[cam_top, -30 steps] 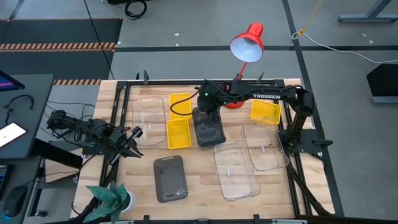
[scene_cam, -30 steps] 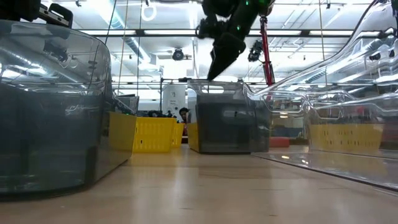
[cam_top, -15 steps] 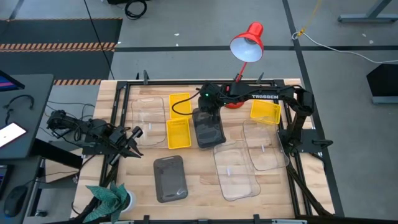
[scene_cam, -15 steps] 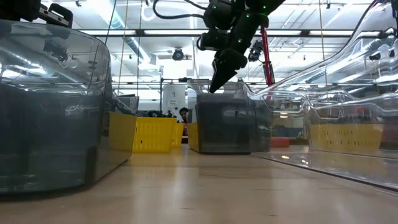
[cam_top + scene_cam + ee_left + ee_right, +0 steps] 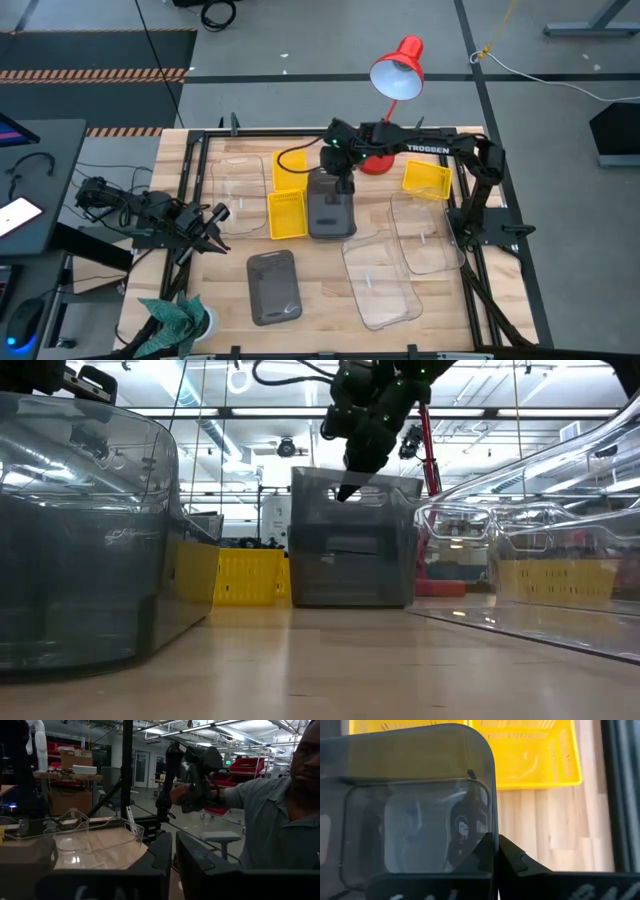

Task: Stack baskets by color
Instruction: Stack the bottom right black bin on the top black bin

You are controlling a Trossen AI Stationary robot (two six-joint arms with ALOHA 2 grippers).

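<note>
In the high view, my right gripper point(image 5: 340, 183) is shut on the far end of a smoky dark-grey basket point(image 5: 329, 210) at mid-table. In the low view this basket point(image 5: 350, 545) stands under the gripper point(image 5: 350, 488), its bottom edge on the wood. A second grey basket point(image 5: 272, 287) lies near the front. Yellow baskets lie to the left point(image 5: 287, 214), behind point(image 5: 291, 163) and at the far right point(image 5: 427, 180). Clear baskets lie at the far left point(image 5: 243, 180) and to the right point(image 5: 378, 278), point(image 5: 425, 238). My left gripper point(image 5: 215, 222) waits shut at the table's left edge. My right gripper point(image 5: 495, 840) pinches the grey basket's far short wall at its rim point(image 5: 493, 822). One finger point(image 5: 482, 852) is inside the basket and the other point(image 5: 515, 856) outside. The fingers slant down from the table's far right. In the low view the basket's bottom rests on the table.
A red desk lamp point(image 5: 397, 70) stands at the table's far edge, just behind my right arm. A black frame point(image 5: 200, 180) rims the table. A green potted plant stands at the front left corner. A person point(image 5: 280, 815) stands beyond the table in the left wrist view.
My right gripper has come down a little toward the grey basket's far wall, rolled slightly, and shut on it. The basket has slid toward the table's left edge and turned straighter. In the low view it now shows taller.
</note>
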